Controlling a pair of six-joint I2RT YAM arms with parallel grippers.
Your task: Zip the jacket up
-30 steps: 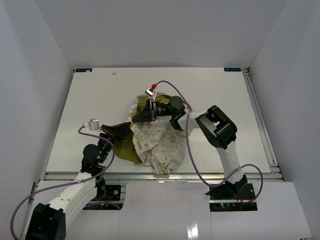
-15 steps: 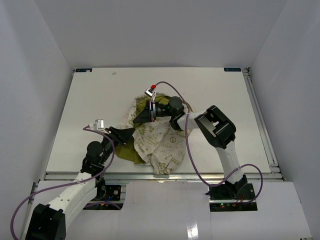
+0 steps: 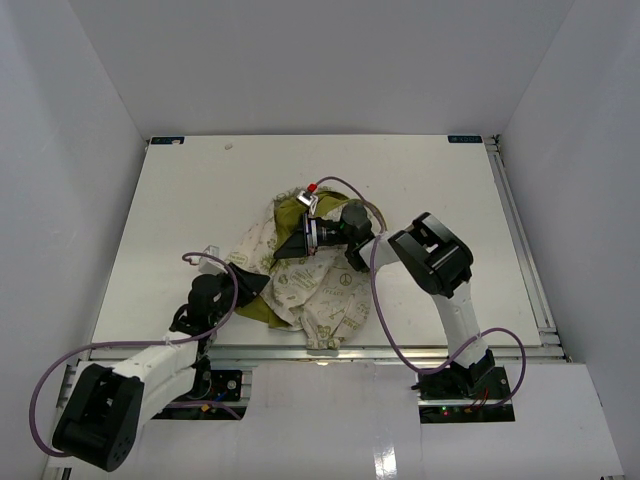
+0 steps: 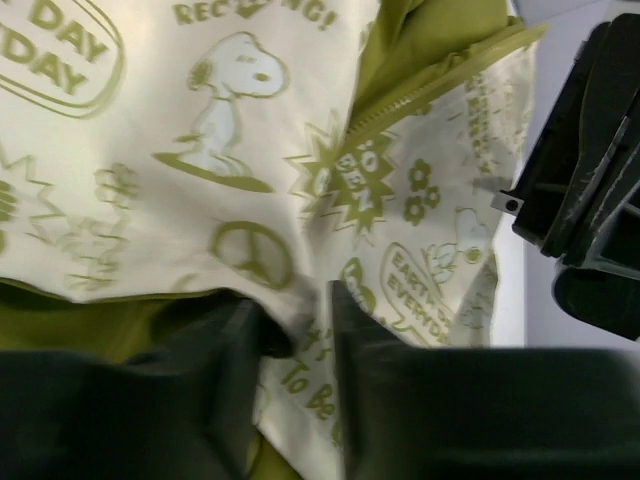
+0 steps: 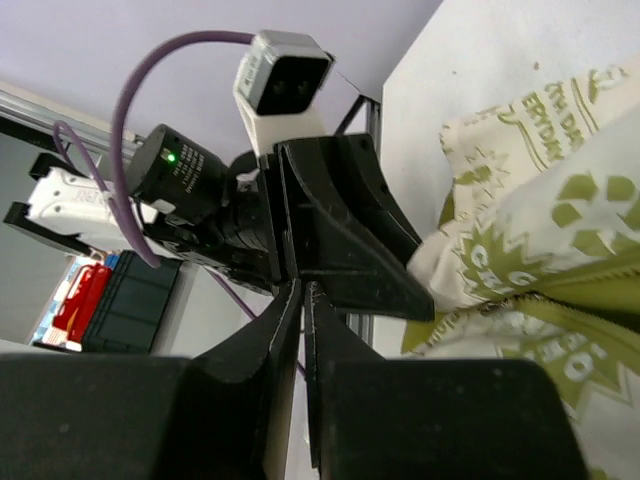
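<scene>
Jacket point(image 3: 320, 280): crumpled at near middle of table point(image 3: 180, 200); zipper point(image 4: 430, 85) unjoined.
Left gripper point(image 4: 298, 325): fingers parted astride a hem fold, likely placed to take hold.
Right gripper point(image 5: 300, 290): clenched, nothing seen between the fingers; just beside the upper cloth.

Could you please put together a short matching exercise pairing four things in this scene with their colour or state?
Things:
1. jacket
2. zipper
3. right gripper
4. table

Colour or state:
a. olive green
b. shut
c. plain white
d. cream with green prints

Pairs: 1-d, 2-a, 3-b, 4-c.
</scene>
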